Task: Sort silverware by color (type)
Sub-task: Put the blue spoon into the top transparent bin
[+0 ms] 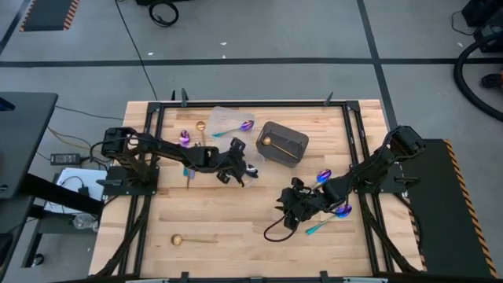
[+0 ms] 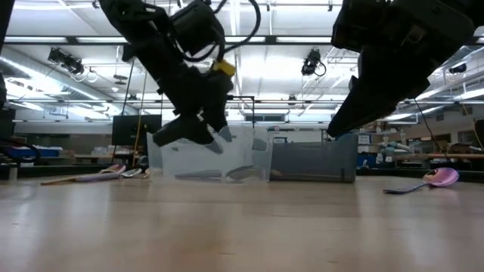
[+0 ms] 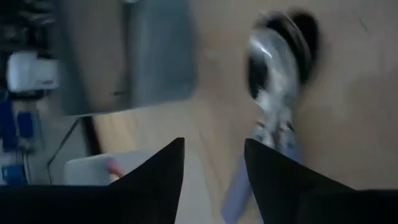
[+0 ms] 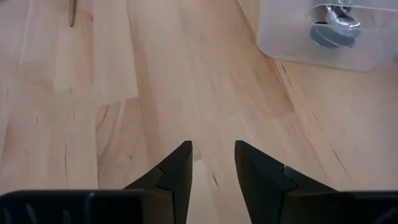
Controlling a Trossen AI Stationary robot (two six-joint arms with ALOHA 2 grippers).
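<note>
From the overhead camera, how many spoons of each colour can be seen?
Gold spoons: 3
Iridescent purple-blue spoons: 4
Silver spoons: 2
Total: 9

In the left wrist view two silver spoons are strongly blurred; one pale handle runs down behind one dark finger [image 3: 280, 180], so its end is hidden. In the right wrist view a clear tub [image 4: 323, 50] is cut by the picture's edge, and the spoons inside it [image 4: 333, 28] show only in part. In the high view the spoons under the right hand [image 1: 295, 206] are partly covered by the arm but can be counted.
</note>
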